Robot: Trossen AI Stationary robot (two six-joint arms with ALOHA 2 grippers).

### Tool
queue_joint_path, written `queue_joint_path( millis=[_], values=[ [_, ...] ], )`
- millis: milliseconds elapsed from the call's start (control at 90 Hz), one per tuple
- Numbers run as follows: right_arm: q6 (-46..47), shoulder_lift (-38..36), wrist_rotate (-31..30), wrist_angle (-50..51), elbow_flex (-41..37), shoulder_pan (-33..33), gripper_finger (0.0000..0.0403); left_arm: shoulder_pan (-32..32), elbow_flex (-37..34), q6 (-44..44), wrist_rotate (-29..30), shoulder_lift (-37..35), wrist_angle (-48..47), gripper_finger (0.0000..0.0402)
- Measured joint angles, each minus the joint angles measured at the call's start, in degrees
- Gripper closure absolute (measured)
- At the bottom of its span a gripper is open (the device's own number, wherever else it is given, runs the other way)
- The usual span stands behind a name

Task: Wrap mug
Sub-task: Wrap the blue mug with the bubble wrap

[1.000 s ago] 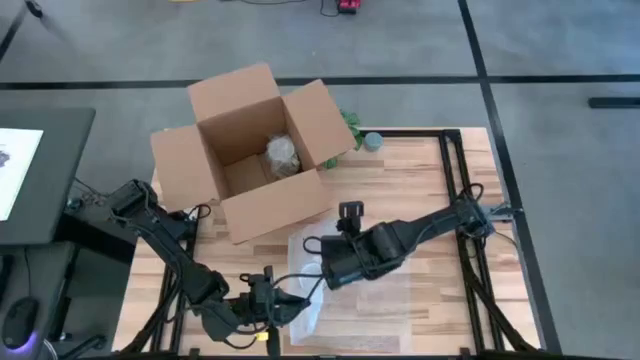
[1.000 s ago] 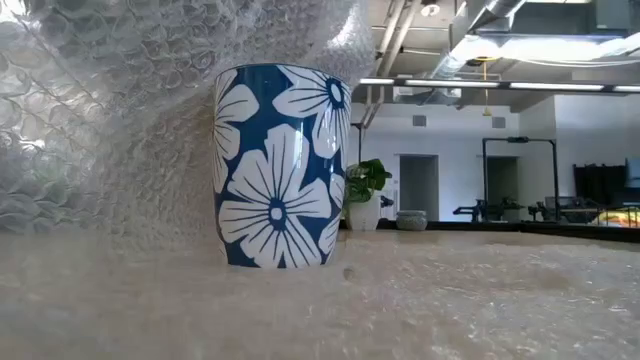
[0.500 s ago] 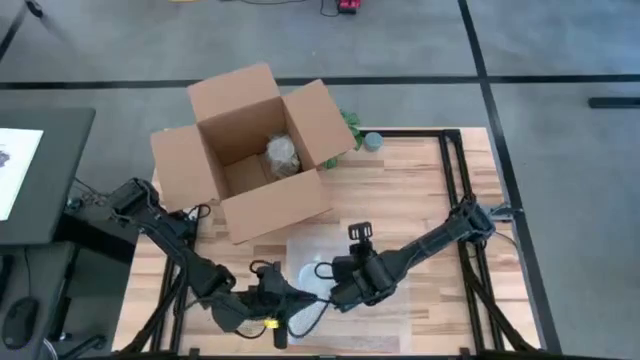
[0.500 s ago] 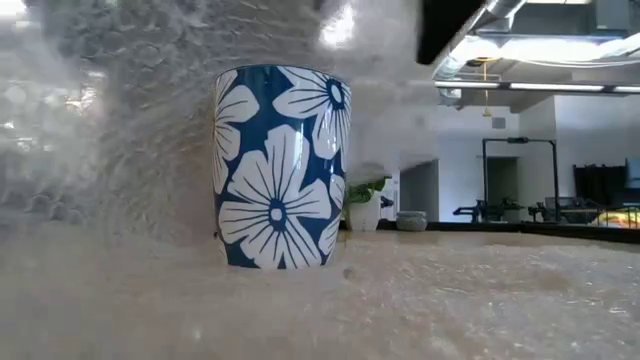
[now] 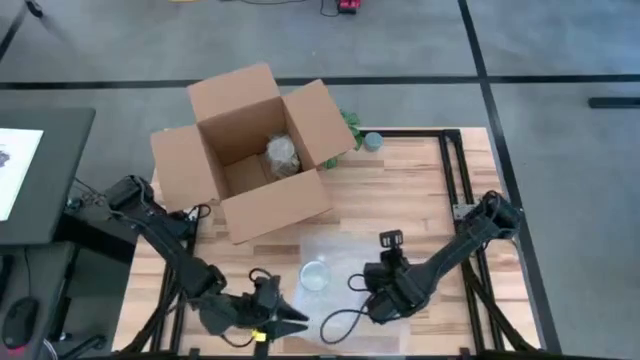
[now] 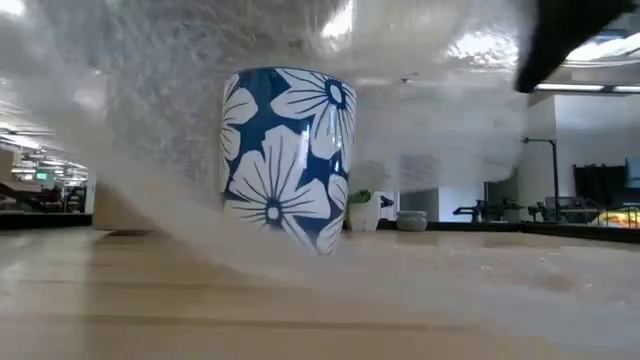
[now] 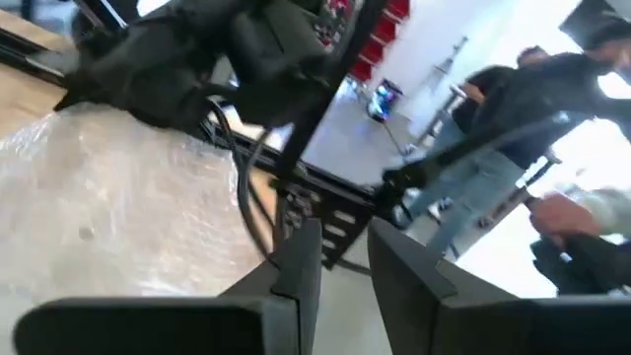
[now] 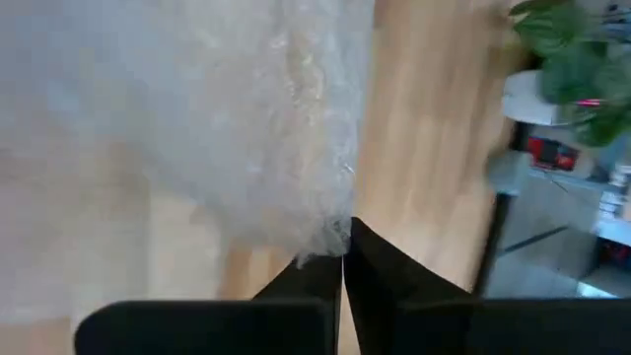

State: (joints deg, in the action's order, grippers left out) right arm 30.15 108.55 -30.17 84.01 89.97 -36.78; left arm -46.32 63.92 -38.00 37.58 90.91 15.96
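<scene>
the mug (image 6: 284,160) stands upright on the counter (image 5: 400,190) in front of the cardboard box (image 5: 250,150). right end effector (image 8: 342,258) pinches the bubble wrap's (image 8: 197,128) edge beside it; left end effector (image 7: 340,261) hangs released nearby.

No words, numbers or brand marks can be read anywhere. The mug (image 6: 283,160) bears only a white flower pattern, no lettering.

Robot lab: framed worktable (image 5: 420,190), concrete floor (image 5: 560,40)
</scene>
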Motion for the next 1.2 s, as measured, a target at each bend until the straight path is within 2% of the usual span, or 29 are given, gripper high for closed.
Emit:
queue_joint_path(
  millis=[144, 289, 433, 578, 711, 867, 1022, 1200],
  values=[
    [-0.46, 0.07, 4.21, -5.25, -5.45, -1.62, 0.0388, -1.04, 0.0, -4.07, 0.75, 0.0, -2.54, 0.0351],
    [-1.07, 0.22, 7.71, -9.52, -8.75, -2.76, 0.0352, -1.6, 0.0, -9.68, 0.7, -0.02, -8.57, 0.0357],
    [-5.21, -0.52, 11.17, -8.55, -7.51, -3.03, 0.031, -1.56, 0.0, -15.06, 0.81, -0.02, -14.83, 0.0361],
    [-6.65, -4.55, 11.87, -4.48, -1.96, -2.75, 0.029, -1.58, 0.0, -22.28, 0.81, -0.02, -22.07, 0.0366],
    [-6.68, -9.54, 15.17, -8.95, 3.85, 0.42, 0.0288, -1.56, -0.03, -27.08, 0.75, 1.41, -26.56, 0.0373],
    [-4.79, -11.34, 18.39, -24.27, 6.26, 5.62, 0.0298, -1.54, -0.06, -31.08, -0.66, 5.64, -28.59, 0.0382],
    [-4.87, -5.71, 19.76, -35.93, 8.97, 9.08, 0.032, -1.54, -0.07, -35.82, -4.64, 10.21, -29.81, 0.039],
    [-1.64, 4.61, 19.72, -33.04, 18.55, 12.44, 0.0347, -2.38, -0.11, -35.62, -8.89, 10.73, -33.5, 0.04]
  ],
)
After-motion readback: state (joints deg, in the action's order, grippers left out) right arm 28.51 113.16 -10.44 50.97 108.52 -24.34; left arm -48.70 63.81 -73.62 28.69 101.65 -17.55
